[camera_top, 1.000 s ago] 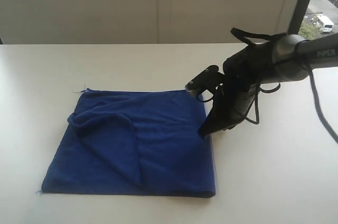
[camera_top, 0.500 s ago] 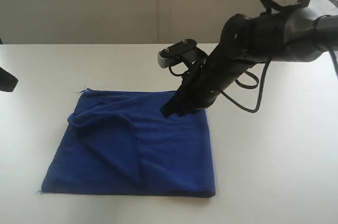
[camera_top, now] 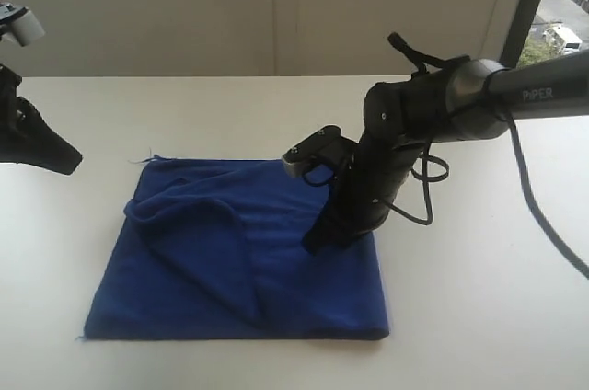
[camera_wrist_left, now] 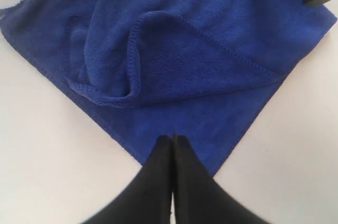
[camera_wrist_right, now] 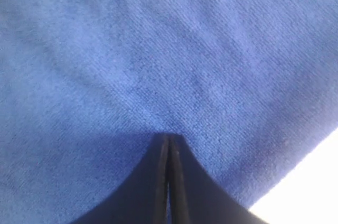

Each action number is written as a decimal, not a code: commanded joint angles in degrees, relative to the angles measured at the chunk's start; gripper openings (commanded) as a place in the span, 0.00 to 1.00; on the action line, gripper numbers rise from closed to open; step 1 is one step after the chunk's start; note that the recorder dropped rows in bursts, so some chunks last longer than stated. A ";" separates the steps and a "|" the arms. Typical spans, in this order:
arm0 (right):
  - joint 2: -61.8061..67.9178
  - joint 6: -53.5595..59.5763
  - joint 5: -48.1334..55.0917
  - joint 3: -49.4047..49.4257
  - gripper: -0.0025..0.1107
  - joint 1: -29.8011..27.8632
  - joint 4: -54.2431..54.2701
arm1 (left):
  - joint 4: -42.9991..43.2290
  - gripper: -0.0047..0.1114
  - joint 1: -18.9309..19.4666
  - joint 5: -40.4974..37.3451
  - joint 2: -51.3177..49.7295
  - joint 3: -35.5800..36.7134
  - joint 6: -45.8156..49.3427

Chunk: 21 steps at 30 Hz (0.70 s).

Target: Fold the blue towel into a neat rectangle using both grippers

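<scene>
In the exterior view we are seeing only the end of the left arm [camera_top: 23, 128] and its left gripper [camera_top: 70, 166]; the rest is being cut off by the picture's edge. The right arm [camera_top: 433, 123] is running out past the opposite edge, and it is covering part of the blue towel [camera_top: 230, 261] near one far corner. The towel's own fold is hiding the layer beneath it. In the right wrist view the cloth is overflowing the picture, soft and blurred, and the desk [camera_wrist_right: 311, 195] is showing only as a corner sliver. The right gripper [camera_wrist_right: 168, 137] is touching the cloth.
</scene>
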State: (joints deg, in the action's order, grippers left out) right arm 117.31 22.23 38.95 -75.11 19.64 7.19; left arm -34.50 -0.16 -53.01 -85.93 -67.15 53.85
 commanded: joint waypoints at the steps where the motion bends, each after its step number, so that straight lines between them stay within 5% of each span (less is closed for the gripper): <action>1: -0.10 -6.61 1.95 1.43 0.02 -0.23 -12.14 | -4.38 0.04 0.05 -0.47 -1.10 -0.26 4.25; 7: -0.10 -8.57 2.74 2.54 0.02 -0.23 -13.83 | -4.53 0.04 -1.09 -0.36 -2.44 -0.26 5.08; 14: -0.23 -9.21 6.11 2.54 0.02 -0.23 -13.39 | -4.43 0.04 -7.19 2.24 -2.78 -0.26 13.52; 21: -4.31 -10.60 5.79 2.54 0.02 -0.23 -13.26 | -4.93 0.04 -12.71 12.79 -2.95 -0.26 22.76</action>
State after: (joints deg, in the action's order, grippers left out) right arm 115.00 12.14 43.68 -73.11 19.64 -5.42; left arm -37.93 -11.11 -43.73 -88.97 -67.15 72.83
